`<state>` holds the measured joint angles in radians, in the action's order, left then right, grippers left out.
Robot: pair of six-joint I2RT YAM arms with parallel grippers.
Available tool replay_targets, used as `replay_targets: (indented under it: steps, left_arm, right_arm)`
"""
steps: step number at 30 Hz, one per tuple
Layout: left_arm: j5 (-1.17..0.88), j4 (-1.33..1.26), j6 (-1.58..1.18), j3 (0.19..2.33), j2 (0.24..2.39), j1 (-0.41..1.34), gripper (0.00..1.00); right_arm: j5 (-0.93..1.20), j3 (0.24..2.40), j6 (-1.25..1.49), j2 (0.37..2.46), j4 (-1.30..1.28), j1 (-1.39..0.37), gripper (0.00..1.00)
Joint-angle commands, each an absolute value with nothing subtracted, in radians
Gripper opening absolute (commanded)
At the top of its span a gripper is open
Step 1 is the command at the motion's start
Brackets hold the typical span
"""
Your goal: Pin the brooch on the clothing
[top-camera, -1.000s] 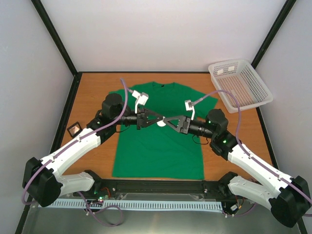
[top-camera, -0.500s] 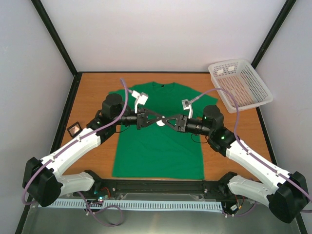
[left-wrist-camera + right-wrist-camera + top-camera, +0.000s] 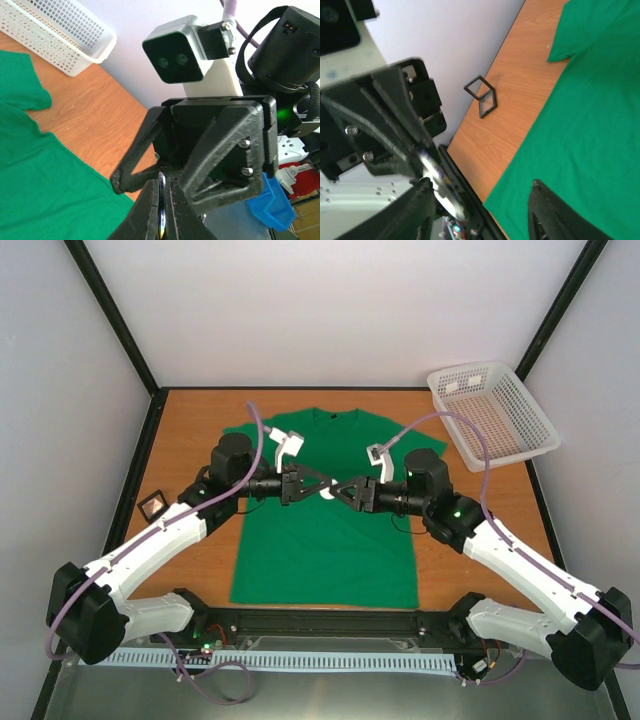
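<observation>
The clothing, a bright green T-shirt [image 3: 325, 530], lies flat in the middle of the table. Above its chest my left gripper [image 3: 326, 488] is shut on the brooch [image 3: 328, 495], a tiny round badge. The left wrist view shows the brooch [image 3: 162, 200] edge-on between the closed fingers. My right gripper [image 3: 345, 490] faces the left one tip to tip. In the right wrist view its jaws [image 3: 480, 200] stand open, and the brooch [image 3: 440, 186] sits right beside one finger [image 3: 417, 212], with the shirt [image 3: 580, 110] below.
A white mesh basket [image 3: 493, 412] stands at the back right corner. A small black square-framed case [image 3: 152, 505] stands on the wood left of the shirt, also seen in the right wrist view as a black case [image 3: 482, 96]. Black frame rails edge the table.
My right arm has shifted a little, its fingertips still meeting the left gripper at the brooch. The left arm and the brooch have stayed where they were.
</observation>
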<state>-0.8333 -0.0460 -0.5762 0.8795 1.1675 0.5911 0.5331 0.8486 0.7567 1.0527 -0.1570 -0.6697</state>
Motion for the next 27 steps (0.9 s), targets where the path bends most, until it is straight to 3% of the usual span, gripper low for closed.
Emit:
replay_targets:
  steps: [1, 5, 10, 17, 27]
  left_arm:
    - [-0.830, -0.013, -0.520, 0.914, 1.151, 0.607, 0.01]
    - [-0.753, 0.043, -0.426, 0.919, 1.140, 0.607, 0.01]
    - [-0.686, 0.059, -0.340, 0.917, 1.121, 0.607, 0.01]
    - [-0.783, -0.030, -0.358, 0.887, 1.080, 0.607, 0.01]
    - [-0.893, -0.033, -0.434, 0.912, 1.113, 0.607, 0.01]
  right_arm:
    - [0.512, 0.864, 0.672, 0.980, -0.280, -0.680, 0.58]
    - [0.499, 0.870, 0.582, 0.879, -0.394, -0.675, 0.82]
    - [0.463, 0.877, 0.520, 0.862, -0.432, -0.642, 0.83]
    - [0.688, 0.839, 0.638, 0.984, -0.114, -0.630, 0.51]
    - [0.829, 0.812, 0.657, 1.043, 0.039, -0.631, 0.25]
